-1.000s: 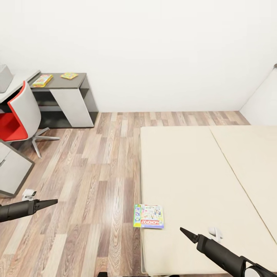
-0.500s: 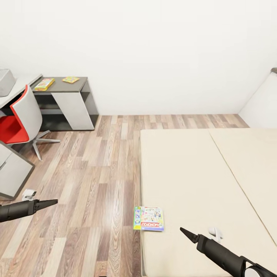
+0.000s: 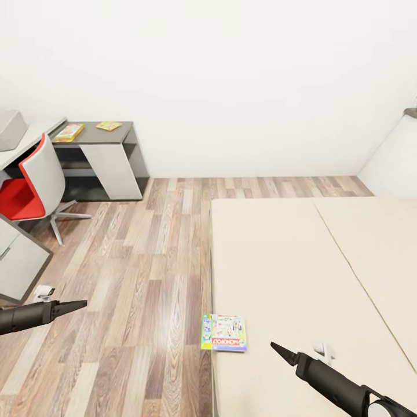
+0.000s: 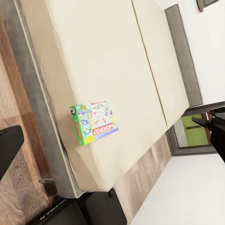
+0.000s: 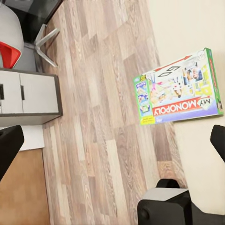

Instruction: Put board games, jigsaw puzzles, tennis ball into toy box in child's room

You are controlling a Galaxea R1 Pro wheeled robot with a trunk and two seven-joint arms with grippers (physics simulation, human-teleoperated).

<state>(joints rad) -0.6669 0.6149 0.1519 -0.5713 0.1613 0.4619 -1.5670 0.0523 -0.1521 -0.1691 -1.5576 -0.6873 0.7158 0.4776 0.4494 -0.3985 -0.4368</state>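
Note:
A Monopoly board game (image 3: 223, 333) lies flat at the near left edge of the beige bed (image 3: 289, 260); it also shows in the wrist views (image 4: 96, 123) (image 5: 178, 89). My right gripper (image 3: 281, 351) hovers open just right of it, over the mattress. Over the floor at the left, my left gripper (image 3: 72, 305) is open and holds nothing. On the far desk's dark-grey wing (image 3: 124, 136) lie a yellow board game (image 3: 69, 132) and a jigsaw puzzle (image 3: 109, 125). The grey toy box (image 3: 10, 121) stands on the light desk top at the left edge. The tennis ball is out of view.
A red-and-white swivel chair (image 3: 32, 185) stands at the desk. A grey-and-white drawer unit (image 3: 17, 260) juts in at the left. Wood-plank floor (image 3: 145, 249) runs between bed and desk. White walls close the back and the right corner.
The camera has shifted: desk, chair and bed sit a little lower and further right in the picture. Both grippers keep the same pose and stay open.

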